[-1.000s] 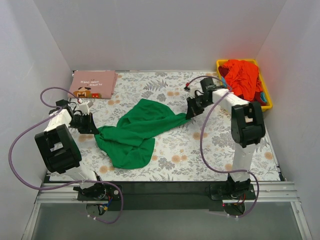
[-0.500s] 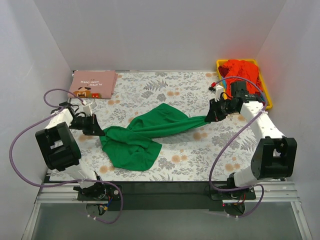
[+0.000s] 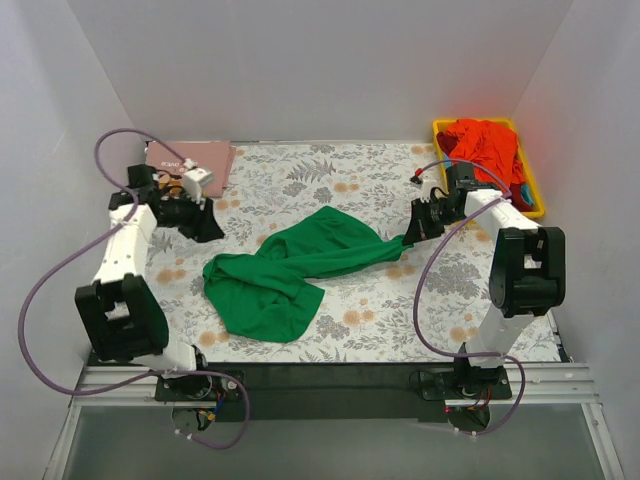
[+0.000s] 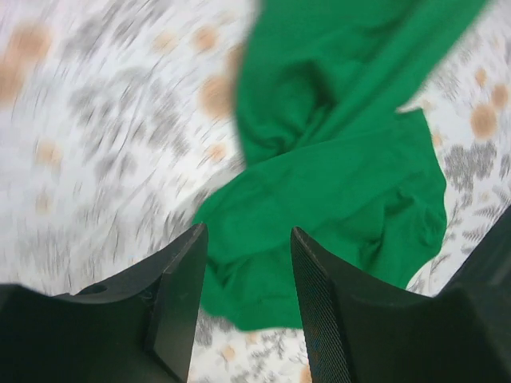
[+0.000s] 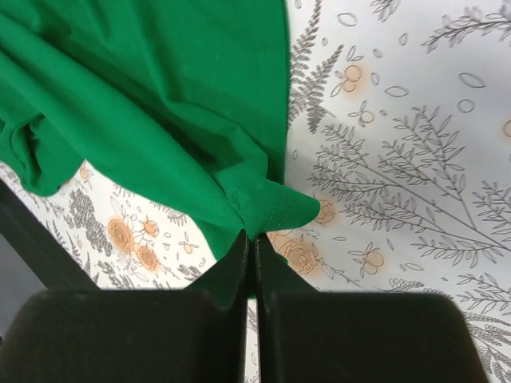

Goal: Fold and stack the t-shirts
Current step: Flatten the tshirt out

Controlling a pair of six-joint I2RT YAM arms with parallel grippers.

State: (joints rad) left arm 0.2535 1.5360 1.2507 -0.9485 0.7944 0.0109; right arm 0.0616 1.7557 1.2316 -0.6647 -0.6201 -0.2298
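Releasing on the left, holding on the right.
The left pincer (image 3: 205,225) has just let go of the green shirt (image 3: 290,270) and lifted toward the far-left corner of the worktop (image 3: 380,310). Its jaws stand apart and empty, near the folded pink shirt (image 3: 205,160). The right pincer (image 3: 412,228) stays clamped on a hem corner, not far from the yellow bin (image 3: 535,197) of red shirts (image 3: 485,150). The green shirt lies mid-worktop, bunched at its left end and drawn out rightward. It is probably not flat enough to fold, so the left side likely needs a fresh hold elsewhere.
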